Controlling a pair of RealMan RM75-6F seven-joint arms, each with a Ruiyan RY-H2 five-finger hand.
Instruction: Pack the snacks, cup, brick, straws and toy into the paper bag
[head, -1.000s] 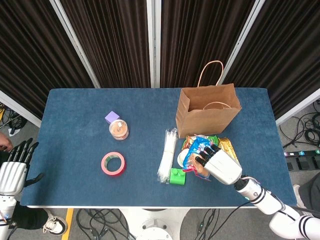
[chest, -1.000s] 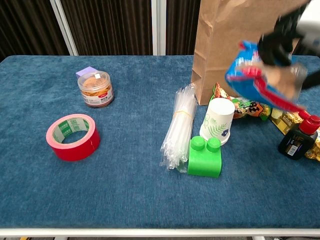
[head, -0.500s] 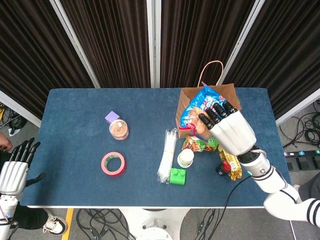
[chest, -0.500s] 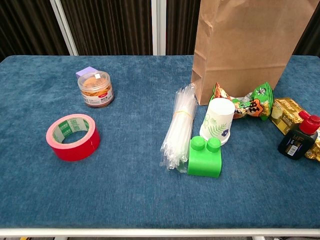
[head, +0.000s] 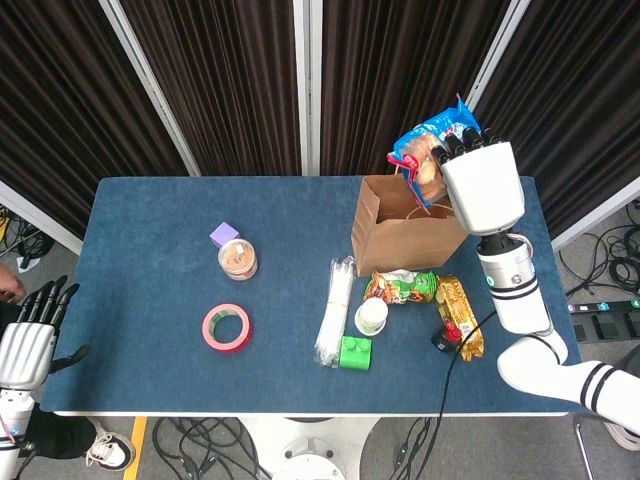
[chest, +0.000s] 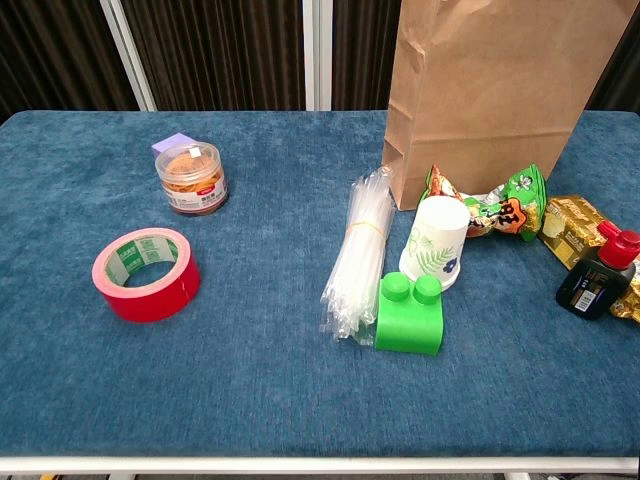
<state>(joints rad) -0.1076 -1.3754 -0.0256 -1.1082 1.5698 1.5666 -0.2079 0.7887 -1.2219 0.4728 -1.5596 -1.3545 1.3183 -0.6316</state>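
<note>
My right hand (head: 480, 185) holds a blue snack bag (head: 430, 145) high above the open top of the brown paper bag (head: 405, 235), which stands upright at the table's back right. In front of the bag lie a green snack pack (head: 400, 287), a gold snack pack (head: 457, 303) and a small black bottle with a red cap (chest: 598, 278). An upturned paper cup (chest: 436, 243), a green brick (chest: 408, 313) and a bundle of clear straws (chest: 357, 250) lie close together. My left hand (head: 25, 340) hangs open beyond the table's left edge.
A roll of red tape (chest: 146, 273) lies front left. Behind it stand a snack jar (chest: 191, 178) with a purple cube (head: 224, 234) touching it. The blue table (head: 150, 300) ends well past the gold pack on the right.
My right hand has lifted the blue snack bag from the pile by the cup up and back, to above the paper bag's opening. The left hand stayed put.
</note>
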